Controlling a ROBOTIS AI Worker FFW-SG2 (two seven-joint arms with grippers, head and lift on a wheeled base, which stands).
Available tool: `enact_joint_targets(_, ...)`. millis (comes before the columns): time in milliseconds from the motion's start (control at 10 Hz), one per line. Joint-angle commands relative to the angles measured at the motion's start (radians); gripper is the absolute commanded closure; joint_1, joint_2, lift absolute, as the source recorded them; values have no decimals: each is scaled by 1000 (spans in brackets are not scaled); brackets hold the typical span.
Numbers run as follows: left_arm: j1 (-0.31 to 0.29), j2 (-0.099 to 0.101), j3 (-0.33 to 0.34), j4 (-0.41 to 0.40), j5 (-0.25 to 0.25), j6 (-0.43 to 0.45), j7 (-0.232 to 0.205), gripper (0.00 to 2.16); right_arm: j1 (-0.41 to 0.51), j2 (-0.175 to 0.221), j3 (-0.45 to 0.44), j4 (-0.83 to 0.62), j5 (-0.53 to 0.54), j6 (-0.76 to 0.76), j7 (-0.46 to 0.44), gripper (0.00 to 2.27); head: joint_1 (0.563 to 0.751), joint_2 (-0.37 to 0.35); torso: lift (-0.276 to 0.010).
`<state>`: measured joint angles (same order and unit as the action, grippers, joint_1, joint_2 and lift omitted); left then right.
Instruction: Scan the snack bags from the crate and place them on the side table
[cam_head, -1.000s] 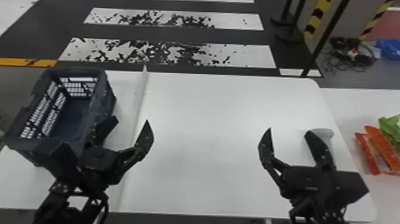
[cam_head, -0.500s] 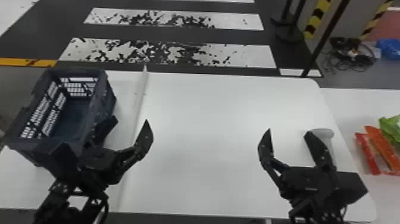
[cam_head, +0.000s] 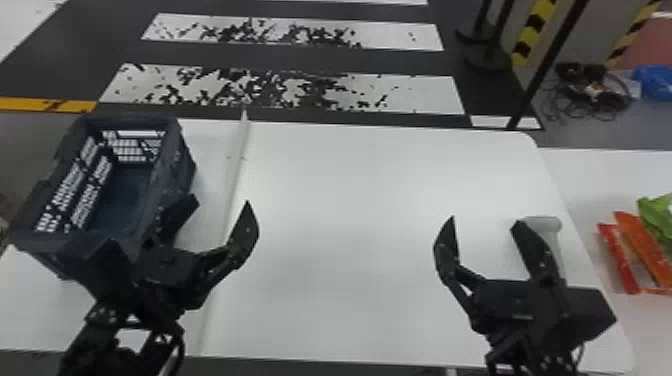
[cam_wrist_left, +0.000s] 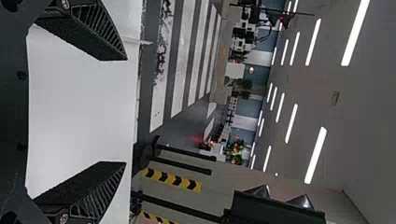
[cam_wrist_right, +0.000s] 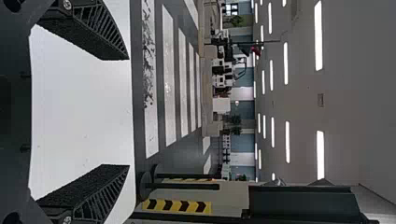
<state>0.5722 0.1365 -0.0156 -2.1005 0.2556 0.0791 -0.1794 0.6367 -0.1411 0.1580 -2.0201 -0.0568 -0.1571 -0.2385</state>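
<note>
In the head view my left gripper (cam_head: 215, 212) stands open near the right side of the dark blue crate (cam_head: 176, 172), nothing between its fingers. The crate's visible floor is bare. Over the right part of the white table, my right gripper (cam_head: 482, 222) is open and holds nothing. Snack bags, one red (cam_head: 620, 260), one orange (cam_head: 645, 250) and one green (cam_head: 657, 215), lie on the side table (cam_head: 575, 175) at the far right. A whitish scanner (cam_head: 547, 223) is partly behind the right gripper. The left wrist view shows the left gripper (cam_wrist_left: 125, 112) spread wide; likewise the right gripper (cam_wrist_right: 128, 112) in its own view.
The white main table (cam_head: 350, 200) spans the middle, with a raised pale strip (cam_head: 235, 165) running front to back beside the crate. Beyond the tables are striped floor, black posts (cam_head: 550, 65) and a heap of cables (cam_head: 592, 92).
</note>
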Motion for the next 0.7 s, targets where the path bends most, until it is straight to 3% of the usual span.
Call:
enact_joint_targets(0,0,0,-1,-4,-2,0,0,73,1,0,2,0,0,0,1,60,695,-27,-81)
enact_joint_targets(600,9,2,5,-19,-6,21,5,73,-2,0,12,0,0,3,1,60,695,-19,-81)
